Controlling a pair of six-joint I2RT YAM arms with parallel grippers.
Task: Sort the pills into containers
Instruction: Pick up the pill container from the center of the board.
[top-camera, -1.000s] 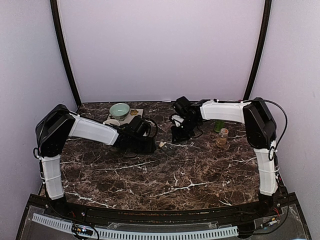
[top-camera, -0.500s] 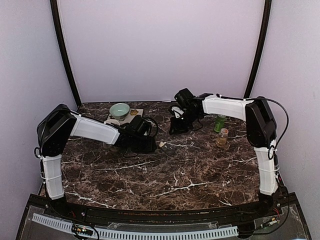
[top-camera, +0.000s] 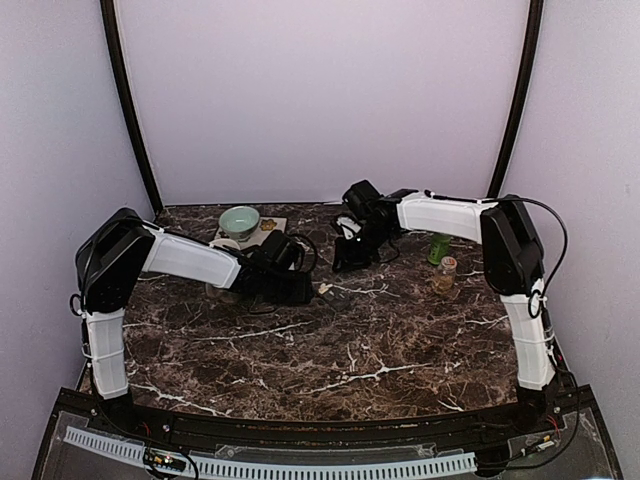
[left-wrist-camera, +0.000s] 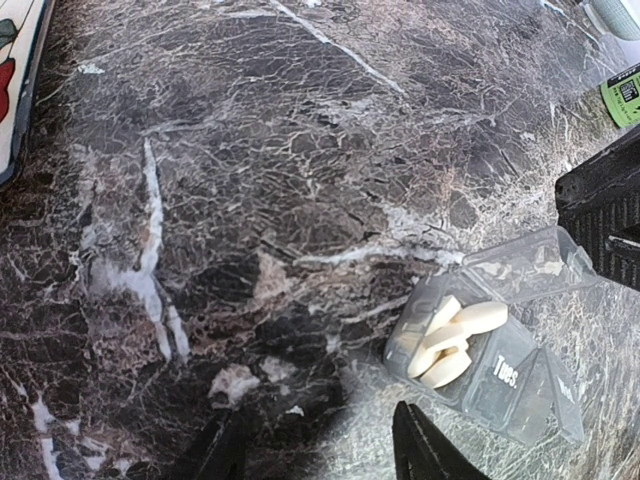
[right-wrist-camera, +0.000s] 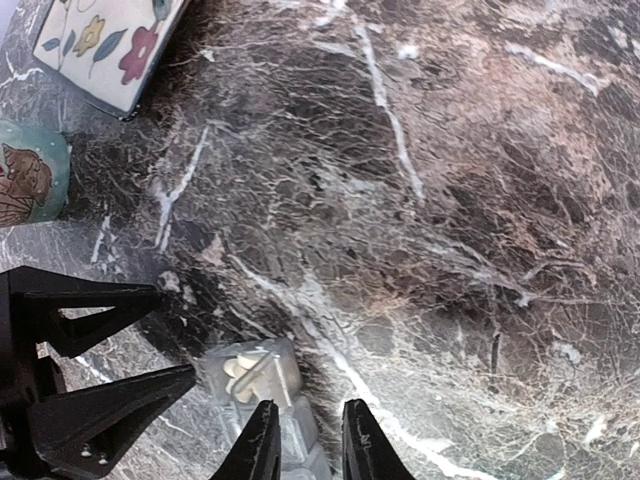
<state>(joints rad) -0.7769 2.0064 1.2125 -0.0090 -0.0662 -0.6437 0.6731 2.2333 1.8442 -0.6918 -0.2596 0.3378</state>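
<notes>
The containers (left-wrist-camera: 500, 350) are a clear grey strip of joined compartments lying on the marble; one lid reads "Tues.". Its end compartment stands open and holds several cream oval pills (left-wrist-camera: 450, 340). My left gripper (left-wrist-camera: 315, 430) hovers just beside that strip, open, with only bare marble between its fingers. In the right wrist view the strip (right-wrist-camera: 262, 385) lies just left of my right gripper (right-wrist-camera: 308, 410), whose jaws stand a narrow gap apart with nothing in them. From above, the strip (top-camera: 335, 294) sits between the left gripper (top-camera: 292, 286) and the right gripper (top-camera: 348, 256).
A pale teal bowl (top-camera: 240, 220), a clear jar with a white lid (top-camera: 224, 245) and a flowered tile (right-wrist-camera: 105, 40) stand at the back left. A green bottle (top-camera: 438, 248) and a small jar (top-camera: 447, 272) stand to the right. The left gripper's black fingers (right-wrist-camera: 90, 360) reach into the right wrist view.
My right gripper has drawn back from the strip, up and toward the back of the table. The left arm has stayed where it was.
</notes>
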